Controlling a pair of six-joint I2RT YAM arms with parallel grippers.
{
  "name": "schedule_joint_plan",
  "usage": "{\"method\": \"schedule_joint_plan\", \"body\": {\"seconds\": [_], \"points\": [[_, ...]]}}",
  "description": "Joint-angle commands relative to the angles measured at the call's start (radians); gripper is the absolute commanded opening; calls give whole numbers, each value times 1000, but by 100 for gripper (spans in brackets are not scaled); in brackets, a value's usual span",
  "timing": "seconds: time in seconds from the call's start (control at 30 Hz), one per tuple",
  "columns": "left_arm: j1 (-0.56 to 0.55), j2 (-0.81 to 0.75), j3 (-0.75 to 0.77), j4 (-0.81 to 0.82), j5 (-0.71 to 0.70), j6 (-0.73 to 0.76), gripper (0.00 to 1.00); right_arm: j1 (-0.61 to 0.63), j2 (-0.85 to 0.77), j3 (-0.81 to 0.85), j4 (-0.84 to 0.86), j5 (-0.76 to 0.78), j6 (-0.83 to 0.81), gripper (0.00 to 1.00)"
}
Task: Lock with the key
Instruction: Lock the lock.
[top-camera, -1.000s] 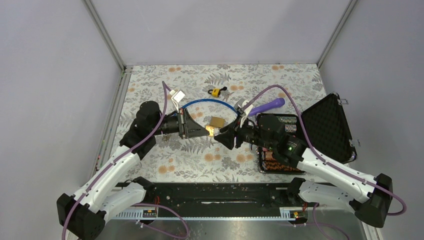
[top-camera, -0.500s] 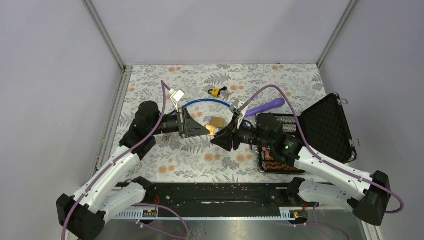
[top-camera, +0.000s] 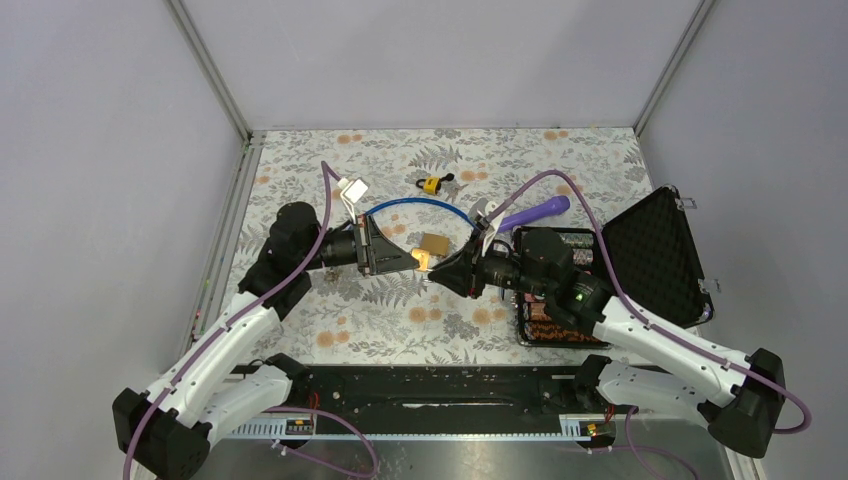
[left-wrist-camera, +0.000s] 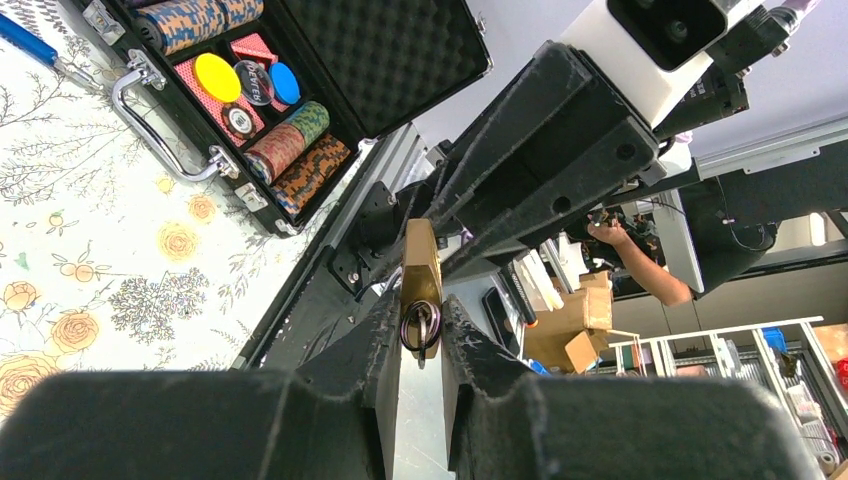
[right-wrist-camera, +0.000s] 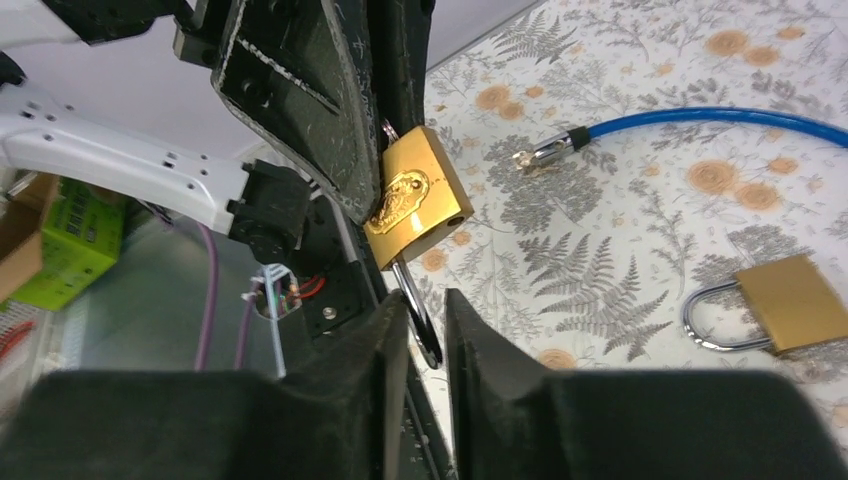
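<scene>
brass padlock (right-wrist-camera: 415, 200) with a stamped crest on its face, held up above the middle of the flowered table (top-camera: 380, 320) between the two arms. the left claw (top-camera: 415, 258) is clamped on its flat sides, so the body sticks out past the fingertips. its silver shackle (right-wrist-camera: 418, 300) hangs out of one end, and a round hole shows in that end just beside it, so the lock looks open. in the left wrist view a small dark ring (left-wrist-camera: 420, 325) sits at the other end of the body; whether a key hangs on it cannot be told. the right claw (right-wrist-camera: 420, 310) faces the left one, its two fingers narrowly apart with the shackle between them; whether they press on it cannot be told. on the table behind lies a second brass padlock (right-wrist-camera: 790, 300), near the loose metal end of a blue cable (right-wrist-camera: 700, 118). farther back is a small yellow padlock (top-camera: 431, 184). by the right arm is an open black case (top-camera: 655, 250) with coloured chips (left-wrist-camera: 250, 100) inside.
</scene>
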Motion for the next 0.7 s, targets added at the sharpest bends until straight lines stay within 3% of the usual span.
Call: {"method": "schedule_joint_plan", "body": {"seconds": [0.0, 0.07, 0.13, 0.23, 0.27, 0.33, 0.47, 0.67], "points": [[4, -26, 51, 80, 1, -14, 0, -8, -11, -1, 33, -22, -7, 17], [3, -25, 47, 99, 7, -29, 0, -8, 2, -1, 33, -41, -6, 4], [4, -25, 50, 94, 9, -23, 5, -8, 12, 3, 33, -46, 2, 0], [4, -26, 61, 16, -20, 46, 59, -8, 10, 14, 28, -52, 12, 0], [5, -28, 72, -50, -66, 95, 73, -8, 6, 25, 13, -48, 14, 0], [4, -35, 100, -169, -166, 201, 86, -8, -2, 54, -37, -35, 17, 0], [5, -57, 124, -253, -293, 316, 94, -10, 4, 122, -148, -27, 25, 0], [3, -76, 68, -26, -126, 328, 91, -12, 0, 160, -201, -55, 44, 0]]}}
